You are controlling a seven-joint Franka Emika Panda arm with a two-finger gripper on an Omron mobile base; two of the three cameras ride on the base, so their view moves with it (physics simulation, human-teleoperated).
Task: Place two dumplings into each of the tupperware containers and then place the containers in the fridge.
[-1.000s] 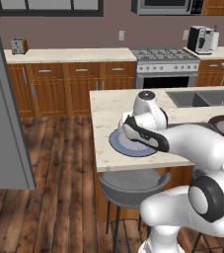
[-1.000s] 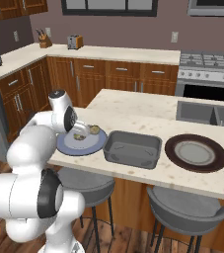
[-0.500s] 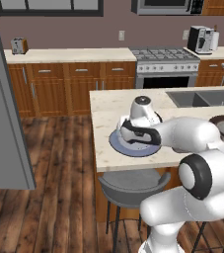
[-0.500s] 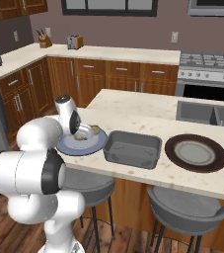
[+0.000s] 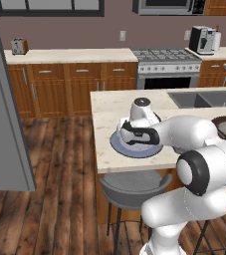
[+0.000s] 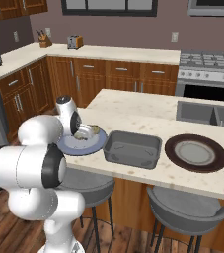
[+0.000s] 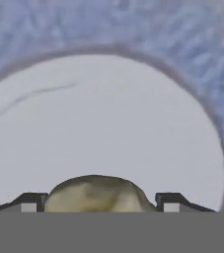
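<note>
In the hand view a tan-olive dumpling (image 7: 99, 191) sits snug between my two dark fingertips (image 7: 30, 201), and my gripper (image 7: 101, 202) is shut on it. It rests just over the pale centre of the round blue-grey plate (image 7: 148, 29). From the base views my gripper (image 6: 85, 134) is pressed down onto that plate (image 6: 94, 147) at the island's near left corner, where another dumpling (image 6: 94, 130) peeks out beside the hand. A smoky grey tupperware container (image 6: 132, 149) stands empty just right of the plate. The hand (image 5: 138, 133) hides the plate's (image 5: 118, 147) middle. The grey fridge door (image 5: 2, 119) stands at far left.
A round dark brown plate (image 6: 196, 152) lies right of the tub, with the sink (image 6: 209, 112) behind it. Grey stools (image 5: 134, 187) stand below the island's near edge. The stove (image 5: 167, 64) and wooden cupboards line the back wall.
The hand has dropped lower onto the blue-grey plate and turned slightly, and a dumpling still shows beside it.
</note>
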